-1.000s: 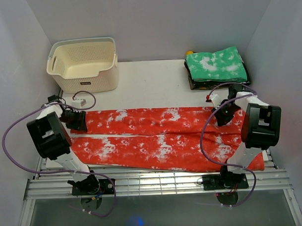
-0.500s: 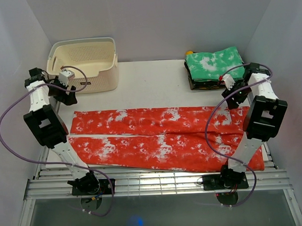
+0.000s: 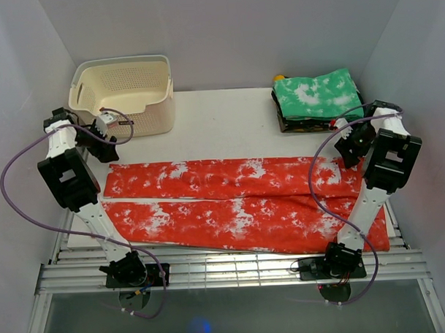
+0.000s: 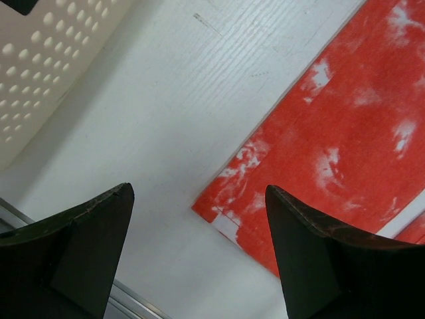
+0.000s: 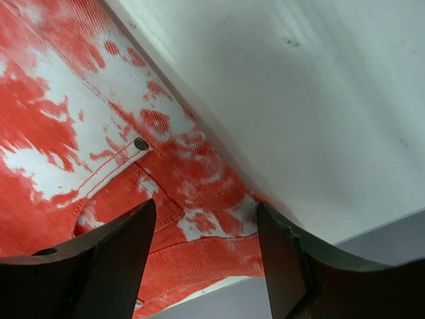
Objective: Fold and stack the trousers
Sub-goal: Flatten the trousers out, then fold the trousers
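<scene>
While the left hand [image 4: 198,199] hovers open over one far corner of the red trousers [image 3: 238,199] and the right hand closes on the other, a cream basket [image 3: 151,119] and folded green stack [image 3: 319,94] sit on the bench [image 3: 221,126].

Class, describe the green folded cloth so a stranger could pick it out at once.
Start at the white table and go to its far right corner. The green folded cloth lies there on a pile. Unlike the red trousers spread flat, it is green with white blotches.
</scene>
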{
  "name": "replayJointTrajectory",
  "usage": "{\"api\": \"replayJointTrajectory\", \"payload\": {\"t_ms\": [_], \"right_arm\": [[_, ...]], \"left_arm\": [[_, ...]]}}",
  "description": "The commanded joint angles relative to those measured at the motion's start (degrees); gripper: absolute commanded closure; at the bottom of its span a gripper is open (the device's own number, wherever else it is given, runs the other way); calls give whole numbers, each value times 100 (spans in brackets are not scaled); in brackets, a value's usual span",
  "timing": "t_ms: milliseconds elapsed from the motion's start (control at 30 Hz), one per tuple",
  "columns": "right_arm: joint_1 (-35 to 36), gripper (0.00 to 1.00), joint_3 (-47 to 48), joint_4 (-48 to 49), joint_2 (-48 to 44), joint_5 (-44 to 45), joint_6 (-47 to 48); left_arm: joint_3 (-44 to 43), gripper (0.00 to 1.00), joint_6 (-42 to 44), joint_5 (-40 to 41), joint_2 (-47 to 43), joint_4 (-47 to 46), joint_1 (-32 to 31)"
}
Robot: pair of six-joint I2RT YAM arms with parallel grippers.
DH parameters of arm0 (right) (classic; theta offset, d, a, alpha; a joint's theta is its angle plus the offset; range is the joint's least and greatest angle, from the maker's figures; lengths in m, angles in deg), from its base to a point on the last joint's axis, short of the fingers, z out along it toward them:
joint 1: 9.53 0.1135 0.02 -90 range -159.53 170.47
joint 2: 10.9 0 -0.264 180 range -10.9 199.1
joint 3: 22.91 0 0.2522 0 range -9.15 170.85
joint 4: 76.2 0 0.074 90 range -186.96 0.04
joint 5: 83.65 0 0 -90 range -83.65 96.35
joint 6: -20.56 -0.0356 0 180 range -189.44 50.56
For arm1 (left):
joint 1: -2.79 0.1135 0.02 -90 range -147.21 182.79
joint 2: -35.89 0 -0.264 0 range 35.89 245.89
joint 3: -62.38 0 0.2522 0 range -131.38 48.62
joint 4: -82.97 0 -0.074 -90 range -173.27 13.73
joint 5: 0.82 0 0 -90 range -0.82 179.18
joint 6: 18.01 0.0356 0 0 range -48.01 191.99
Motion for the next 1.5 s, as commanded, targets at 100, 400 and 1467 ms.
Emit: {"api": "replayJointTrajectory", "payload": {"t_ms": [100, 400, 1467], "right_arm": [[15, 36, -353, -21, 178, 722, 1592], [15, 56, -704, 50, 249, 1021, 1750], [-486, 92, -755, -126, -2931, 151, 1924]], "left_arm": [[-337, 10, 921, 23, 320, 158, -99], [-4, 20, 1415, 657, 742, 510, -134], [1638, 100, 323, -687, -2507, -783, 269]]}}
